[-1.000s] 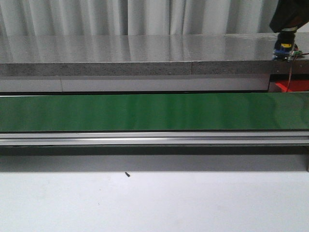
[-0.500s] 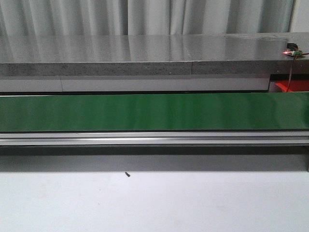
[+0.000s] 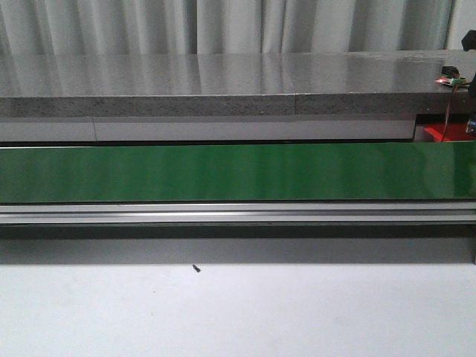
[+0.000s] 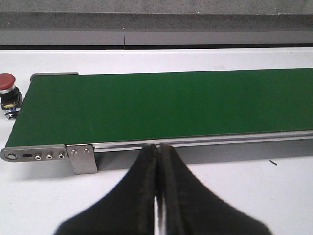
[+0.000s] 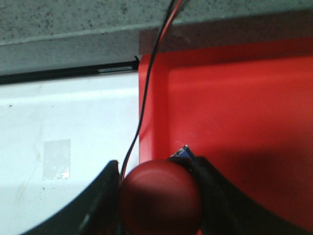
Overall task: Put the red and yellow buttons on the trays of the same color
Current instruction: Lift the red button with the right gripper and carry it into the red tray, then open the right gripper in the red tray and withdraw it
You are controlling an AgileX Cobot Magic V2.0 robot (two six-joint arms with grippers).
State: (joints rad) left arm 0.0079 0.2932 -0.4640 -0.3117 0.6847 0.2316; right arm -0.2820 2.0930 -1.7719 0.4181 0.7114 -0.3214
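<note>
In the right wrist view my right gripper (image 5: 156,165) is shut on a red button (image 5: 160,198) with a domed cap. It hangs over the near left corner of the red tray (image 5: 239,103). In the front view that tray (image 3: 448,133) peeks out at the far right behind the belt. A second red button (image 4: 7,84) on a black base stands on the white table just off the end of the green belt, in the left wrist view. My left gripper (image 4: 159,148) is shut and empty, in front of the belt's rail. No yellow button or yellow tray shows.
The green conveyor belt (image 3: 223,172) runs across the table, with a metal rail (image 3: 223,216) along its front. A grey stone counter (image 3: 186,82) stands behind it. A black and red wire (image 5: 149,73) hangs along the red tray's left rim.
In the front view the right arm, at the top right two seconds ago, was out of view one second ago; part of it shows again at the right edge now.
</note>
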